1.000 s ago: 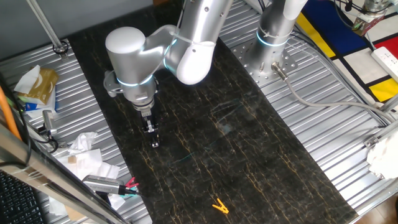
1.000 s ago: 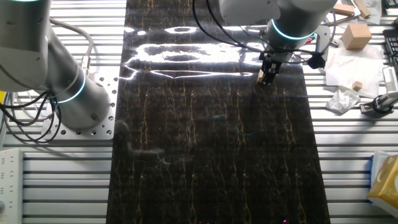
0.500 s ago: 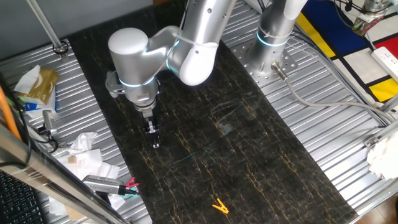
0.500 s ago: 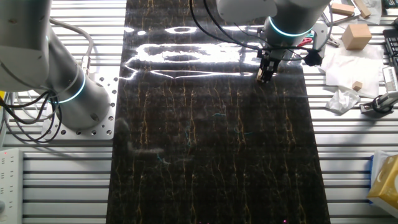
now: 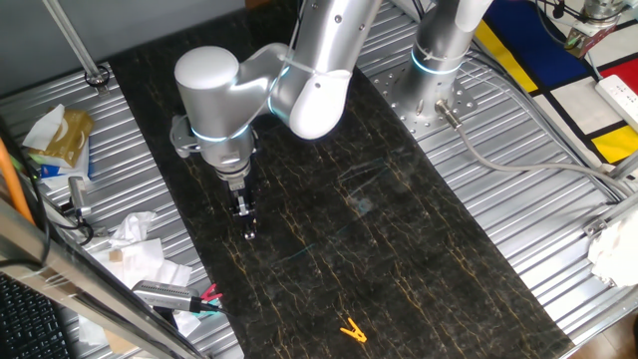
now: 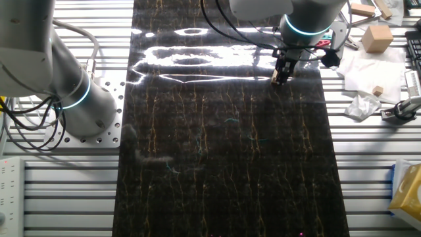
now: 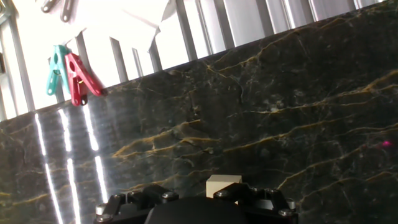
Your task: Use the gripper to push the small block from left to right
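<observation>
We saw the gripper (image 5: 248, 228) low over the dark marble surface (image 5: 399, 239), close to the edge that borders the cluttered side. The small block (image 7: 222, 185) sat right at the fingers, touching them; whether they were clamped or spread, we couldn't tell. Bare marble stretched wide away from that edge. Red and teal clips (image 7: 67, 73) lay just off it.

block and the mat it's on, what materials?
Block: looks like unfinished wood, pale tan, matte, square-edged. Mat: dark sheet with gold marble-like veining, glossy since it mirrors the lights in streaks; probably printed vinyl or laminate, though real stone can't be ruled out.
</observation>
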